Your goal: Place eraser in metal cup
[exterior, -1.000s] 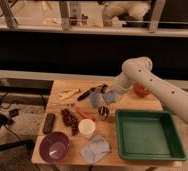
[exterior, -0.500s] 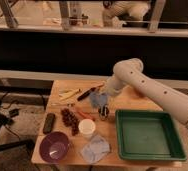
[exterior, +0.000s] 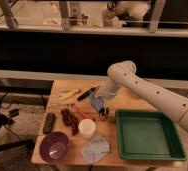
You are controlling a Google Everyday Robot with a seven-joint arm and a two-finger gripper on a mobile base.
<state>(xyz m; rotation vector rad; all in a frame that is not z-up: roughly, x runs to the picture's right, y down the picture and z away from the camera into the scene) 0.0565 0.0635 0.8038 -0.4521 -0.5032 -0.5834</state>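
Eraser (exterior: 96, 103) handling is judged to be easy: as a small flat blue-grey block it is likely light and fairly stiff, with a rubbery surface that should not slip between pads, and nothing about it looks fragile. A hold across its two broad flat faces, near one end, would be the sensible one, so that the free end can be lowered into an opening.

At this moment the block is seen at the tip of the white arm (exterior: 152, 95), over the middle of the wooden table (exterior: 117, 152), and it appears to be carried there and not lying on the surface. The gripper (exterior: 101, 102) is closed, apparently on the eraser, though the fingers themselves are largely hidden by the arm and the block, so the exact contact cannot be made out. The eraser hangs tilted, its lower end pointing down and a little to the right.

The metal cup (exterior: 104, 115) stands just below and slightly right of that lower end, close beside the left rim of the green tray (exterior: 146, 156). Whether the block already touches the cup's rim cannot be told. The white paper cup (exterior: 87, 127) stands nearer and to the left, a blue-grey cloth (exterior: 95, 148) nearer yet.
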